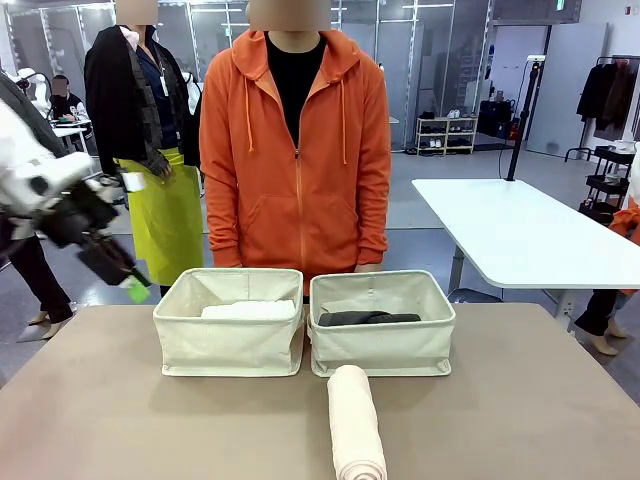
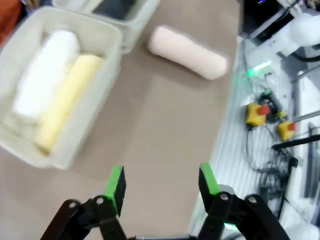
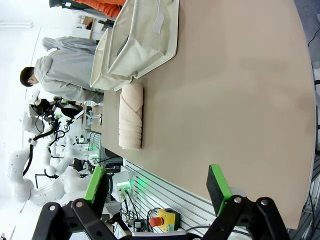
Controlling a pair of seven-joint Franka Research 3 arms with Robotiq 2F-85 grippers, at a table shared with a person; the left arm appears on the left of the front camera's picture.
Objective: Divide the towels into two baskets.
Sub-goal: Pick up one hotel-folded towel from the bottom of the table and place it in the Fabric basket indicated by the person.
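The pink-beige towel (image 1: 355, 420) lies nearest you, lengthwise on the table (image 1: 120, 420), its far end just short of the front wall of the right basket (image 1: 383, 345); it is the one roll not yet binned, so judge this as the step in hand.

Your right gripper (image 3: 156, 184) hangs over the near edge of the table with its jaws spread wide and nothing between them; the roll lies ahead of it, well apart. Bring it over the middle of the roll and turn the wrist so the pads close across the thickness, not along the length. Take it near the centre, or the soft ends will likely droop and catch the rim. Press down into the cloth before closing, since a shallow pinch may peel off the outer wrap alone.

Your left gripper (image 1: 135, 288) is raised off to the left of the left basket (image 1: 228, 345), also wide open and empty; keep it out there so the arms do not cross.

That left basket holds the white towel (image 2: 47, 72) and the pale yellow towel (image 2: 67, 102) side by side. The right basket shows the dark grey towel (image 1: 368, 318) lying against its near wall, with room behind it. An even split therefore sends this roll to the right basket; lift it clear of the rolled rim, carry it over the bare floor beyond the grey roll, and release low.

The person (image 1: 295, 150) stands just behind both baskets; keep your travel short of the far rim.
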